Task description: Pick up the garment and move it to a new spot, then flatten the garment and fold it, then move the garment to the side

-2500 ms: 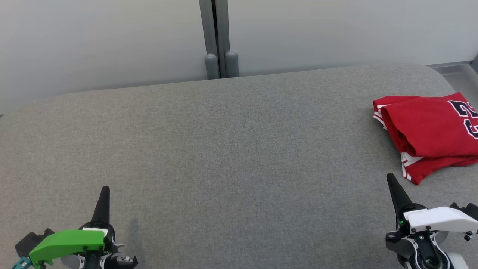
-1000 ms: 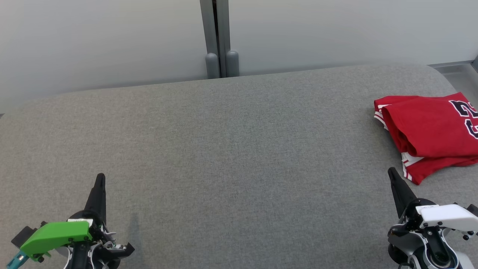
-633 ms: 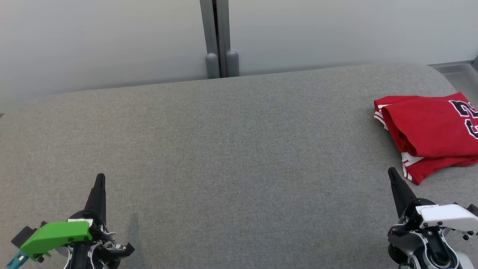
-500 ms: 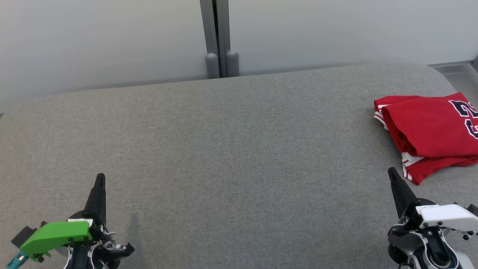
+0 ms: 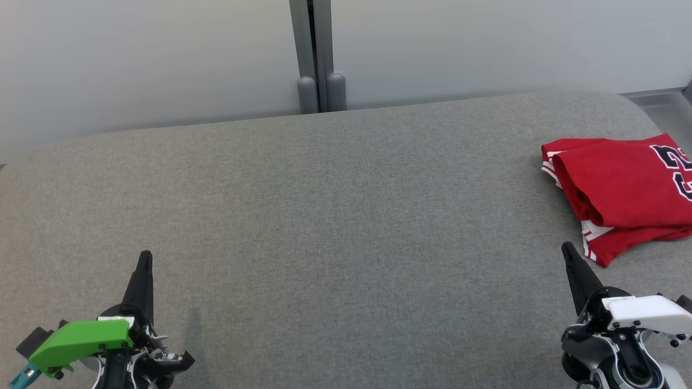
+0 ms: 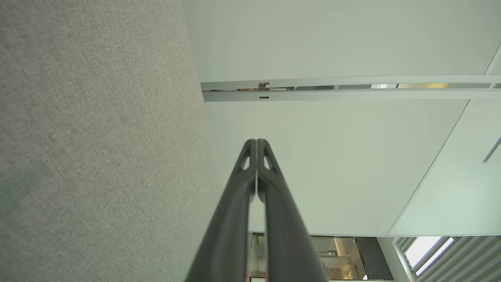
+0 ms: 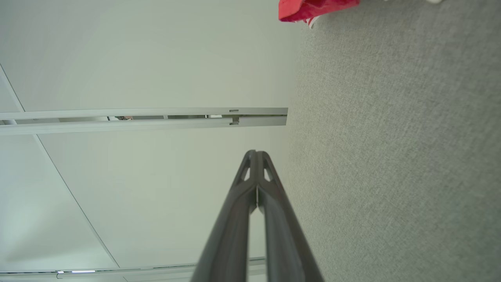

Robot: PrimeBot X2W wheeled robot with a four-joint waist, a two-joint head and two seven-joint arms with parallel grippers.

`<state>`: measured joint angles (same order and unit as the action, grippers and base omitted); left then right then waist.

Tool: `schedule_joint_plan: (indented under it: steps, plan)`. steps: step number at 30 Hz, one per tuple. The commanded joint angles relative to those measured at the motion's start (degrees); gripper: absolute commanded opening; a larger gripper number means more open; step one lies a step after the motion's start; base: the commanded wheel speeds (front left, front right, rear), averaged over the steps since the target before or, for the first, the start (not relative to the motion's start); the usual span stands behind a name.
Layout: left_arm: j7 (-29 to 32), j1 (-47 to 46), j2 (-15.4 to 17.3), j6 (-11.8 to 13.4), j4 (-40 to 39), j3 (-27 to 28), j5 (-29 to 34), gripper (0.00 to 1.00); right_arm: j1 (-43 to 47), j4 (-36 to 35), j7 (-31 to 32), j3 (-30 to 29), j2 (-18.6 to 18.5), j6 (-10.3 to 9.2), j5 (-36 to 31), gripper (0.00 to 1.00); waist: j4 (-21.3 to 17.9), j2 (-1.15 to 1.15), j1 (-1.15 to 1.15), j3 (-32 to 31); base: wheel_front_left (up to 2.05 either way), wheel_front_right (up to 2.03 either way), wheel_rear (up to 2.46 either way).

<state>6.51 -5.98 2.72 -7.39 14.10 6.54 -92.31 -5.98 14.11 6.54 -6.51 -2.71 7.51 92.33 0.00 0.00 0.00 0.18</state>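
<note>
- Where the head view looks down on the grey cloth-covered desk (image 5: 346, 216), the garment (image 5: 621, 189) lies folded at the far right side, cut off by that view's right edge; its top layer is plain red, part of a navy white-outlined number (image 5: 678, 170) shows, and red-white striped trim (image 5: 590, 236) peeks out at its near left corner.
- The left end effector (image 5: 145, 258), under a green cover (image 5: 81, 340), sits at lower left; its two dark fingers are pressed together into one point with nothing between them.
- The right end effector (image 5: 567, 249), under a white cover (image 5: 649, 313), sits at lower right; its fingers are likewise together and hold nothing, and its tip is near the garment's near corner but apart from it.
- Beyond the desk stand pale wall panels (image 5: 135, 65) split by a grey post (image 5: 316, 54).
- In the left wrist view, the left end effector (image 6: 256, 141) has its fingertips meeting, a thin slit lower down between the fingers; the desk (image 6: 98, 137) lies along the left side, a pale wall with a metal rail (image 6: 344, 88) on the right.
- In the right wrist view, the right end effector (image 7: 256, 152) also has its tips touching; the desk (image 7: 391, 156) takes the right side; a red edge of the garment (image 7: 313, 8) shows at the top, well apart from the fingertips.
</note>
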Motion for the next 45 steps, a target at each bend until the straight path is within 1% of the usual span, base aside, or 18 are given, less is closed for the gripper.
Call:
schedule_joint_plan:
  steps: [1,45]
  plan:
    - [0.28,-0.59,0.34,-0.23,-0.10,0.16,-0.14,0.00,-0.45,-0.21,0.18,-0.11,-0.32,-0.04,0.18,0.00,0.00,0.00,0.00,0.00,0.00,0.00,0.00]
    - [0.30,-0.59,0.32,-0.22,-0.11,0.18,-0.11,0.00,-0.46,-0.21,0.17,-0.11,-0.32,-0.04,0.18,0.00,0.00,0.00,0.00,0.00,0.00,0.00,0.00]
